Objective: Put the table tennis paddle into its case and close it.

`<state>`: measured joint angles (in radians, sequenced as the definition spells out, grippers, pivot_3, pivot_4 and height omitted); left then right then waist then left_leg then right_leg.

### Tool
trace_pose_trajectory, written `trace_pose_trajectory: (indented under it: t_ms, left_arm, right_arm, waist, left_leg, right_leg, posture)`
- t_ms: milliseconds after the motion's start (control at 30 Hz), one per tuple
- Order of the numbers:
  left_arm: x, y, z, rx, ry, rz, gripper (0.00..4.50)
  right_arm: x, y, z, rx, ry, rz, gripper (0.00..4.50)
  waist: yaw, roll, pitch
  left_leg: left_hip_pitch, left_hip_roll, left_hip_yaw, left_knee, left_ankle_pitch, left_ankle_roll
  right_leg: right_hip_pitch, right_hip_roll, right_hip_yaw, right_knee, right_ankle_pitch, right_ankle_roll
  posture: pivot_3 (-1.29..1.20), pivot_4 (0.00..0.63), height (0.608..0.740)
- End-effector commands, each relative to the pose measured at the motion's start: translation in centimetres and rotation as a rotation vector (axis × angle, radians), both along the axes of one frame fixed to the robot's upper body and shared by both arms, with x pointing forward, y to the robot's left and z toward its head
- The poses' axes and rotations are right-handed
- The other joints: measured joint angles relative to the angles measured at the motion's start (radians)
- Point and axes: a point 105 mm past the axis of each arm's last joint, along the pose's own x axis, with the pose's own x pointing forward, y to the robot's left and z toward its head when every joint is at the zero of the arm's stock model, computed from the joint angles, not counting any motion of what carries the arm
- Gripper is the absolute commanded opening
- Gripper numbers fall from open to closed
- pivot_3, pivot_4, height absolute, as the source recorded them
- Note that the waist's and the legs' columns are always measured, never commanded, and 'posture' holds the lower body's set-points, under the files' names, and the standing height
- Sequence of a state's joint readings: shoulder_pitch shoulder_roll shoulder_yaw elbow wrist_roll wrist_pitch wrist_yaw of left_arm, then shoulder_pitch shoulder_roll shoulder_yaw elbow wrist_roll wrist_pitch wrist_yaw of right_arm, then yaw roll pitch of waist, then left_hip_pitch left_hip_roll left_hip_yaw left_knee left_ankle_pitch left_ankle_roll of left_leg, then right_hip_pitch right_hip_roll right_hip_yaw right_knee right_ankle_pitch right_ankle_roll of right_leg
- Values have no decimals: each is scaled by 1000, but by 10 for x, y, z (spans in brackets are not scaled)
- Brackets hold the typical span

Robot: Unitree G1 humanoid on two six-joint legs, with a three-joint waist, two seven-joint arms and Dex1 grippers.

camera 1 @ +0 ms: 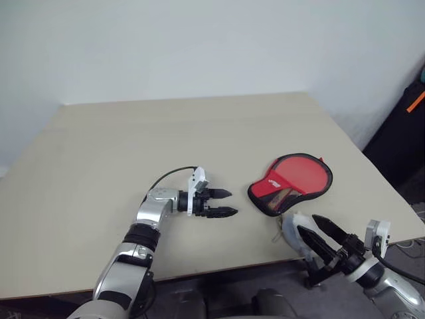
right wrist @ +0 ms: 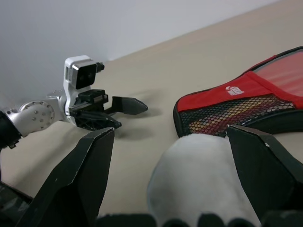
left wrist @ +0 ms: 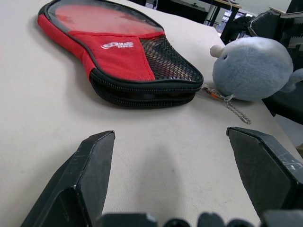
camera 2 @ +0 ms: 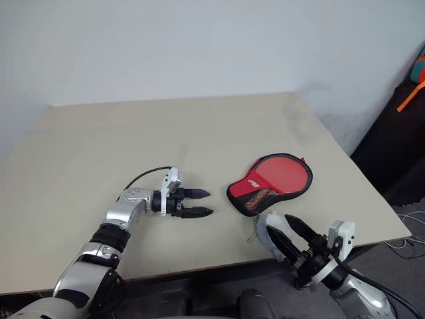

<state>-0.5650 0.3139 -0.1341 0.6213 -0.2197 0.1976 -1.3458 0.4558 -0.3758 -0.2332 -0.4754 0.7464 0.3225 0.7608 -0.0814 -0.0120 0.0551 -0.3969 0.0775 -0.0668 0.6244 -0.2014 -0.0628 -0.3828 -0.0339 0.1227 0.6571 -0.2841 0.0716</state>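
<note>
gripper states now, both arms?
Left gripper: open, empty, pointing toward the case.
Right gripper: open, holding nothing; a plush toy sits between its fingers.

- A small pale blue plush toy [left wrist: 251, 68] lay at the near right edge of the beige surface [camera 1: 166, 139], with a little knob at its side.
- A short metal chain [left wrist: 232, 106] trailed from the plush onto the surface, with an orange bit where it joined.
- A plain white wall [camera 1: 199, 46] rose behind the surface.
- Dark furniture [camera 1: 402, 143] with an orange stripe [camera 1: 416, 101] stood off to the right.
</note>
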Motion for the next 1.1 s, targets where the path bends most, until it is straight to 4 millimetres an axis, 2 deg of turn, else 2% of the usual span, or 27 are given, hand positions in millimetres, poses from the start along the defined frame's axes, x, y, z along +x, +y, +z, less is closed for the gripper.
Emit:
trace_pose_trajectory:
  t_ms: [33,200,300,400,633,833,1100]
  left_arm:
    - [-12,-2,22,-44,-73,-95,4052]
    - [-37,14,27,-5,-75,-161,4052]
    - [-46,23,28,-1,-64,-158,4052]
    - [-41,33,19,8,-52,-100,4052]
    - [-41,37,10,6,-55,-89,4052]
    - [-33,47,18,-5,-49,-86,4052]
    - [-23,67,16,27,-42,-53,4052]
  right_arm:
    - [9,3,21,-2,-100,-3,4084]
    - [11,2,20,-6,-103,-6,4084]
    - [12,3,20,-4,-107,-8,4084]
    - [11,5,20,-4,-105,-3,4084]
    - [13,6,23,-12,-109,8,4084]
    - [15,7,28,-60,-117,48,4084]
    - [41,25,38,-56,-152,115,4084]
  waist:
    - [-2,0,0]
    - [-3,0,0]
    - [0,0,0]
    - [9,0,0]
    - [9,-1,0]
    - [9,-1,0]
    - [10,-1,0]
  left_leg:
    - [0,0,0,0,0,0]
    - [0,0,0,-1,0,0]
    - [0,0,1,-2,0,0]
    - [1,0,1,0,-1,-1]
    - [0,0,1,1,-2,-3]
    - [-1,0,1,1,0,0]
    - [0,0,1,1,0,0]
  right_leg:
    - [1,0,0,0,0,0]
    - [2,0,1,0,0,0]
    - [1,0,1,0,0,0]
    - [0,0,1,0,0,0]
    - [0,0,1,0,0,0]
    - [-1,0,2,0,0,0]
    - [-2,0,2,0,0,0]
  posture:
    - [0,0,740]
    - [0,0,740]
    - [0,0,740]
    - [0,0,740]
    - [0,0,740]
    - [0,0,740]
    - [0,0,740]
